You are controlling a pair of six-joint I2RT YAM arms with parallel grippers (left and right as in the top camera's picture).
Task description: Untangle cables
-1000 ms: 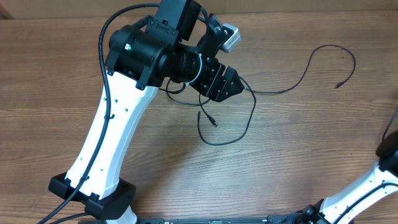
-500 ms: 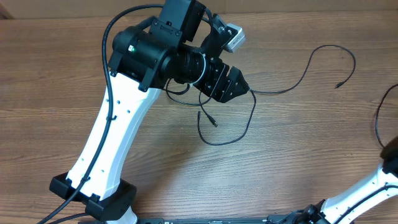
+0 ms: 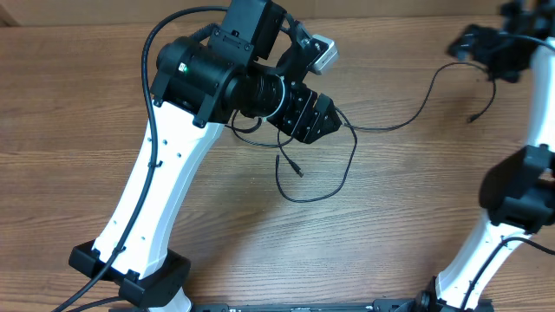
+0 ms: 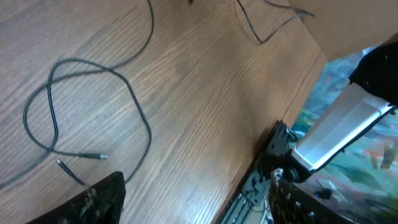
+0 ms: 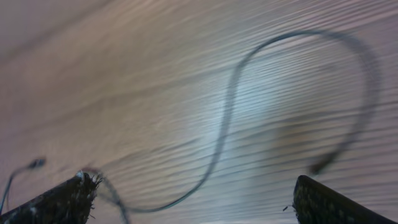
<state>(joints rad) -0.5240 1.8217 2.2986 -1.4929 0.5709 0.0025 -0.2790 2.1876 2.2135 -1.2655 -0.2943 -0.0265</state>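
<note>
Thin black cables lie on the wooden table. One loop (image 3: 316,169) with a small plug (image 3: 297,171) sits just below my left gripper (image 3: 323,117), which hovers above it, open and empty. In the left wrist view that loop (image 4: 56,106) and two plug ends (image 4: 96,157) lie ahead of the left gripper (image 4: 199,186). A long strand (image 3: 416,113) runs right and curves to a free end (image 3: 473,117). My right gripper (image 3: 477,48) hangs blurred over that curve. In the right wrist view the right gripper (image 5: 194,186) is open, with the strand (image 5: 227,118) on the table beyond it.
The left arm's white link and black base (image 3: 147,234) cover the table's left front. The right arm's white link (image 3: 486,251) rises at the right edge and also shows in the left wrist view (image 4: 342,124). The table's near edge (image 4: 298,106) is close by.
The right arm has swung from the lower right edge up to the top right, over the long strand's curve. The left arm and the cables have hardly moved.
</note>
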